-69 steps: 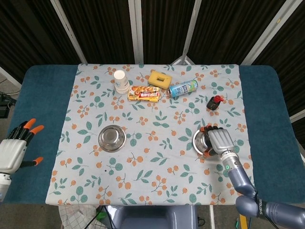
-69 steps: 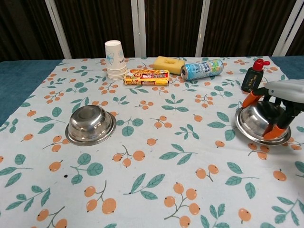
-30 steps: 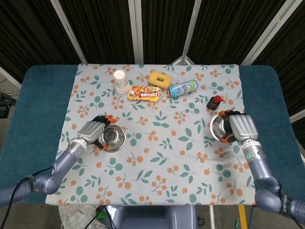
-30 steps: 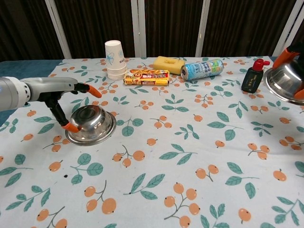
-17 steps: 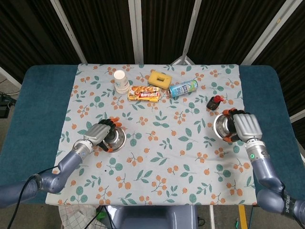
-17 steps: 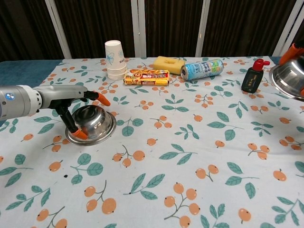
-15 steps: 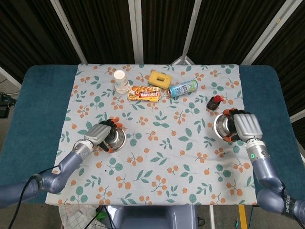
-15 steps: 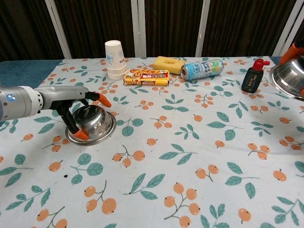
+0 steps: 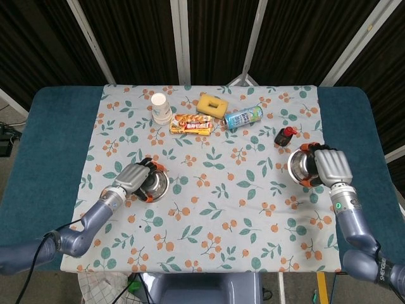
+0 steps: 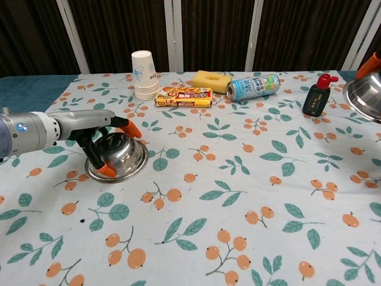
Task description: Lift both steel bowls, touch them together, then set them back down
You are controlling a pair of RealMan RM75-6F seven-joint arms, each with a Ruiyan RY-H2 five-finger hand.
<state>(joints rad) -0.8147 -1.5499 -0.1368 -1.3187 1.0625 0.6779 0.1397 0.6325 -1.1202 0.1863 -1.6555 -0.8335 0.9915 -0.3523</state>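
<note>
The left steel bowl (image 9: pixel 155 183) (image 10: pixel 123 156) lies left of the table's middle on the floral cloth, slightly tilted. My left hand (image 9: pixel 135 178) (image 10: pixel 95 140) grips it around its body, orange fingertips on its near and far sides. I cannot tell whether this bowl is off the cloth. The right steel bowl (image 9: pixel 301 165) (image 10: pixel 364 94) hangs above the table's right side, tipped, with my right hand (image 9: pixel 332 166) gripping it. In the chest view that bowl is cut by the right edge, and only an orange fingertip (image 10: pixel 373 61) of the hand shows.
Along the far side stand a stack of paper cups (image 9: pixel 161 107), a snack packet (image 9: pixel 191 123), a yellow sponge (image 9: pixel 212 104) and a lying can (image 9: pixel 243 117). A dark bottle with a red cap (image 9: pixel 285 136) is close behind the right bowl.
My left hand has closed tighter on the left bowl, and the bowl has shifted slightly right and tilted. The right bowl has drifted a little further right and up.
</note>
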